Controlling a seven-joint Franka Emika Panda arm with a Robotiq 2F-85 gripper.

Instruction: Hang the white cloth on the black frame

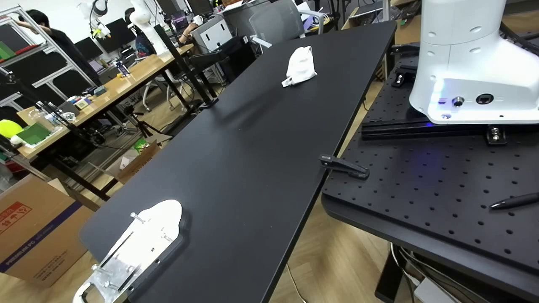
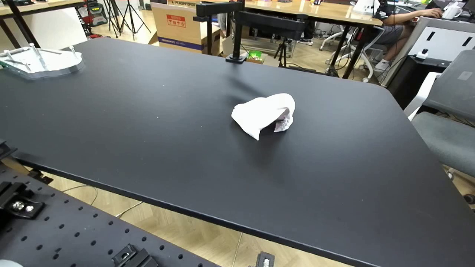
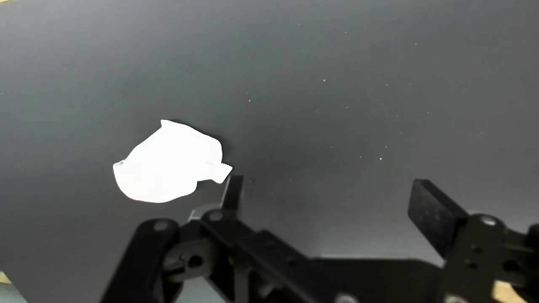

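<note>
The white cloth [image 1: 300, 66] lies crumpled on the black table. It also shows in an exterior view [image 2: 261, 111], with one end arched over a gap. In the wrist view the cloth [image 3: 168, 162] lies left of the jaws, beyond the left fingertip. A black frame [image 2: 238, 35], an upright post with horizontal arms, stands at the table's edge; it also shows in an exterior view [image 1: 181, 59]. It is out of the wrist view. My gripper [image 3: 328, 193] is open, with nothing between its fingers, above the table. It is outside both exterior views.
A pale plate with upright pegs [image 1: 147, 240] lies at one table end, also in an exterior view [image 2: 41, 63]. The white robot base [image 1: 467, 63] stands on a perforated board beside the table. A black clamp [image 1: 344, 166] bridges the gap. A grey chair [image 2: 449, 100] stands at the other end.
</note>
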